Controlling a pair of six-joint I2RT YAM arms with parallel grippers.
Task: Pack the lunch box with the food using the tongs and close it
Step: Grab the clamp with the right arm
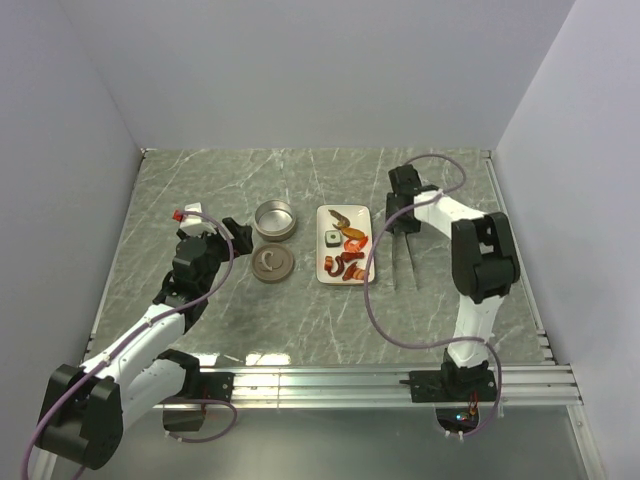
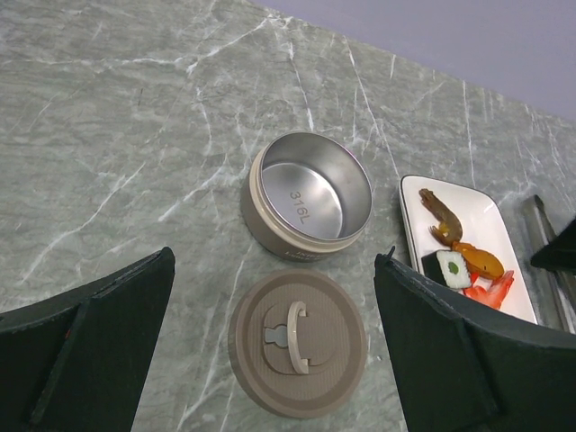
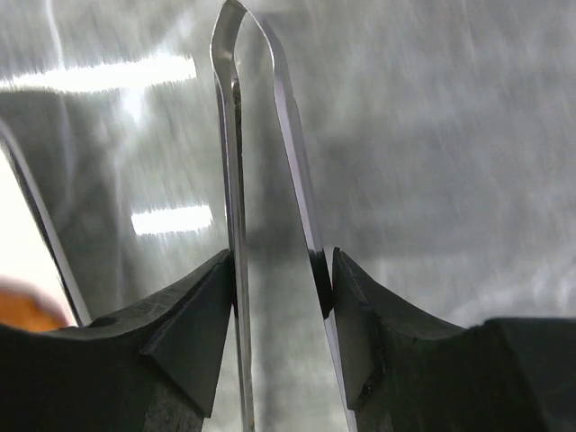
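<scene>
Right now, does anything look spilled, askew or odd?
Nothing stands out. The round silvery tin sits upright, empty; its flat brown lid lies handle-up beside it; the small red-orange food pieces are all on the white rectangular plate; the right gripper pinches the thin dark metal tongs.

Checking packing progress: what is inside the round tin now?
Nothing: the lunch box shows only its bare silvery inside, stamped 316L. The rim hides its near inner wall. The food lies on the white plate.

plate (image 2: 484, 221): white, rectangular | table (image 1: 200, 190): grey marble | rail (image 1: 350, 382): near edge
</scene>
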